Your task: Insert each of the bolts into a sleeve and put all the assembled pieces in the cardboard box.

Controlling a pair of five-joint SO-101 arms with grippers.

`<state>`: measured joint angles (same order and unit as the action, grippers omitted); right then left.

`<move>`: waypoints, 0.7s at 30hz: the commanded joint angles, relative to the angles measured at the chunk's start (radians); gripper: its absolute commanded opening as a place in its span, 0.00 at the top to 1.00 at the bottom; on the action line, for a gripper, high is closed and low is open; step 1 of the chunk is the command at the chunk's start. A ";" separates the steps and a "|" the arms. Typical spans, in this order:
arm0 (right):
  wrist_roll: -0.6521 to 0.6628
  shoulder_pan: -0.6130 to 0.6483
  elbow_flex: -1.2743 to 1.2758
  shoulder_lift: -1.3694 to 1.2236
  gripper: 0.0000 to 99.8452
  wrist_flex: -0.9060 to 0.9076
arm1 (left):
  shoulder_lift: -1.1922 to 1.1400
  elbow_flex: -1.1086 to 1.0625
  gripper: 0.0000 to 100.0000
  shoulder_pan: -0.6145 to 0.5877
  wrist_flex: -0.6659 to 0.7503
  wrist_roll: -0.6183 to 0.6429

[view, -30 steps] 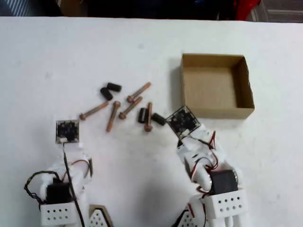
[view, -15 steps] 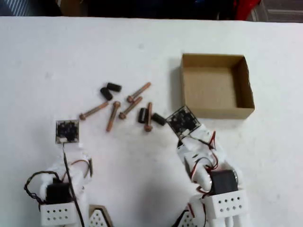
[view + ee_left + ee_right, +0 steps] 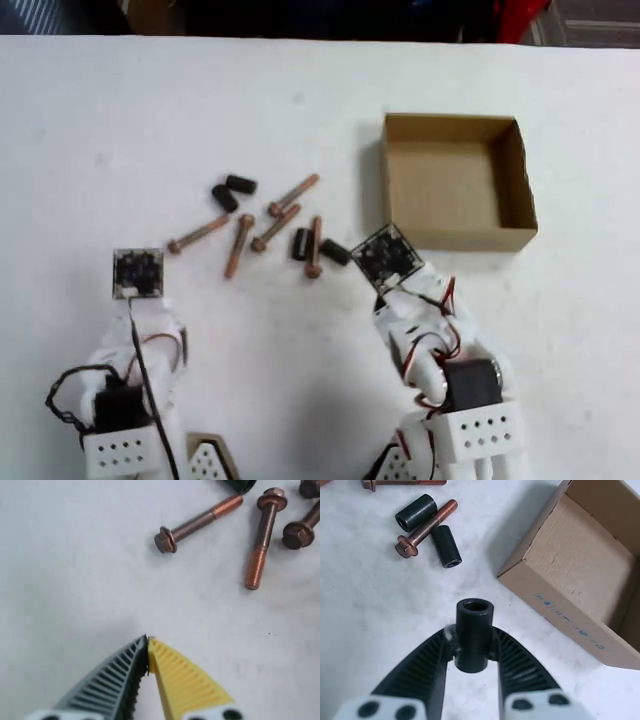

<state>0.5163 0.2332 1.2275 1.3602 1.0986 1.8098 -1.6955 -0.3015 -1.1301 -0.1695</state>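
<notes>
Five copper bolts lie loose mid-table in the high view, with four black sleeves scattered among them, all separate pieces. The cardboard box stands open and upright beside the pile, its bare floor showing. The left arm is at the near edge, short of the bolts. The right arm angles toward the gap between pile and box, its wrist board just beside the nearest sleeve.

Left wrist view: the left gripper has its grey and yellow fingers pressed together, tips touching, over the white table. Two full bolts lie ahead, well apart from the tips, and more bolt heads and a dark sleeve end are cut off at the frame edge.

Right wrist view: the right gripper is clamped on an upright sleeve, bore facing the camera, above the table. Beyond it one bolt lies between two sleeves, touching one of them. The box corner is near, off to the side.
</notes>
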 commanded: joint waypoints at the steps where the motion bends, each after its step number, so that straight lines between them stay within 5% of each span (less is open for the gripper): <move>1: -0.014 -0.008 -0.008 0.010 0.98 -0.028 | 0.018 0.032 0.98 -0.105 0.121 -0.282; 5: -0.008 -0.010 0.023 0.010 0.98 -0.058 | 0.018 0.069 0.98 -0.177 0.196 -0.334; 13: -0.011 -0.008 0.041 0.010 0.98 -0.082 | -0.033 0.445 0.98 -0.162 0.032 -0.430; 21: -0.015 -0.008 0.041 0.010 0.98 -0.082 | -0.541 0.793 0.98 -0.139 -0.049 -0.446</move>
<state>0.5132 0.2317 1.2781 1.3602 1.0434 1.4722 -1.0541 -0.4733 -1.1561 -0.6038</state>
